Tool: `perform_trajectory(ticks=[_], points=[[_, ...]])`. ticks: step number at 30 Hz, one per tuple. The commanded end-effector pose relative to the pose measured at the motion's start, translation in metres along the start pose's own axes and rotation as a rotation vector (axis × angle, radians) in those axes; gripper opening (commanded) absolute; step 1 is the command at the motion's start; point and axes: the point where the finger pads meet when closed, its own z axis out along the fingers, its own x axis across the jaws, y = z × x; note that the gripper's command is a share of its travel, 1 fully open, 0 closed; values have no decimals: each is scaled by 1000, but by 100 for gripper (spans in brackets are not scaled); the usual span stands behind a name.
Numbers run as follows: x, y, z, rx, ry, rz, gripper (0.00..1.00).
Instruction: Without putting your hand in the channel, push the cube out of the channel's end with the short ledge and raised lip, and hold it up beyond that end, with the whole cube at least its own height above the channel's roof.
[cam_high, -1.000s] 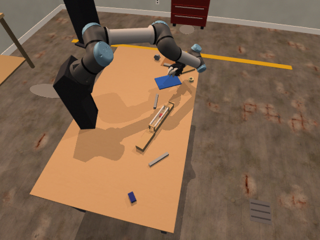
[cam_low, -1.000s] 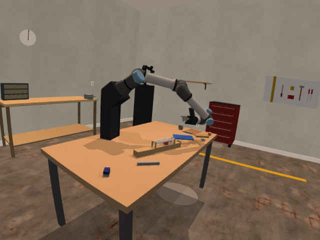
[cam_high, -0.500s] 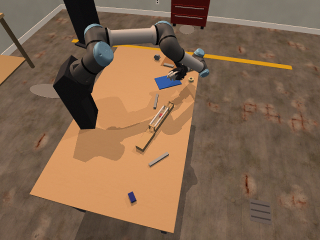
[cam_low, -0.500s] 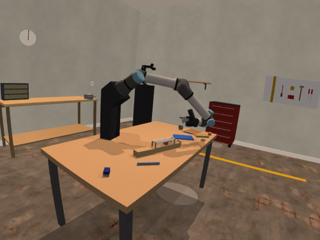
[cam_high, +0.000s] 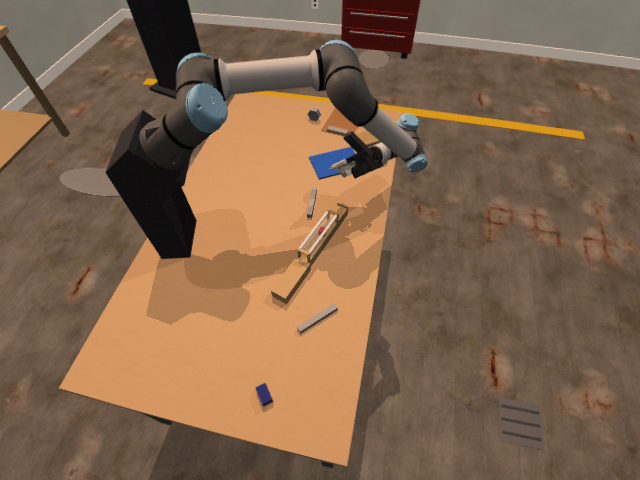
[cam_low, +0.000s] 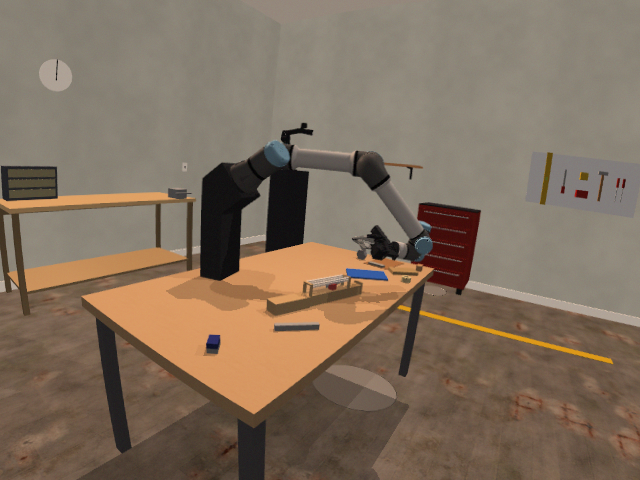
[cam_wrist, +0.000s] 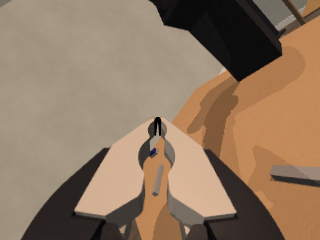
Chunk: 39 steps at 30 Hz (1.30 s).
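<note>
The red cube (cam_high: 321, 229) is sitting mid-way inside the channel (cam_high: 313, 237), on the tabletop (cam_high: 206, 330). Beyond the channel's short-ledge end, the pincer (cam_high: 338, 166) is hovering with its jaws pressed together on nothing, a grey bar (cam_high: 336, 129) lying farther beyond it. Likely hazard: with no pushing tool gripped, the cube is going unreached, or the pincer is entering the channel.

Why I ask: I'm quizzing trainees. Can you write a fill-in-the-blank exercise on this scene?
1. The small ___ cube sits inside the white-railed wooden channel.
2. The black two-jaw gripper hangs with its fingers ___, holding nothing.
3. The small dark blue block lies on the wooden ___, far from the channel.

Missing words: red; shut; table.
</note>
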Motion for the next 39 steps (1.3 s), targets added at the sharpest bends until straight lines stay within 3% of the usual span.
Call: perform_trajectory(ticks=[1, 11, 14, 16, 21, 31, 33, 39], points=[[-3, 14, 16, 37, 83, 178, 0], [-8, 50, 61, 218, 231, 660, 0], [-10, 62, 78, 280, 261, 797, 0], [-10, 62, 78, 280, 261, 797, 0], [-13, 79, 100, 406, 325, 1084, 0], [-21, 106, 143, 634, 389, 1525, 0], [-21, 106, 143, 634, 389, 1525, 0], [-29, 123, 175, 816, 412, 1832, 0]])
